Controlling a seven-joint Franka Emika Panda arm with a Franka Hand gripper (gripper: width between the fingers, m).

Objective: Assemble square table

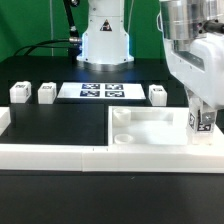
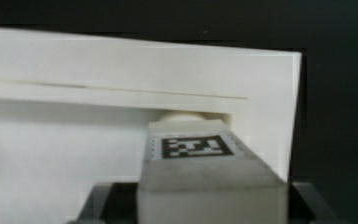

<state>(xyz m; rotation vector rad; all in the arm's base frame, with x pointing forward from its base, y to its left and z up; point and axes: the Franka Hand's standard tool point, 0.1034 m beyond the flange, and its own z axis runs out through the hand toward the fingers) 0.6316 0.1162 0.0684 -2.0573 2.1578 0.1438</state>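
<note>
The square table top [image 1: 160, 131], a white tray with a raised rim, lies at the front on the exterior view's right. My gripper [image 1: 203, 113] hangs over its right corner, shut on a white leg block [image 1: 204, 123] whose tag faces outward. In the wrist view the same leg block [image 2: 197, 150] stands upright between my dark fingers [image 2: 115, 203], with the gripper [image 2: 202, 208] over the table top [image 2: 87, 105] near its edge. Three more leg blocks [image 1: 19, 92] [image 1: 46, 93] [image 1: 158, 94] stand in a row on the black table.
The marker board [image 1: 102, 91] lies flat between the loose leg blocks, in front of the robot base [image 1: 105, 40]. A long low white border wall [image 1: 50, 155] runs along the front edge, touching the table top's front side.
</note>
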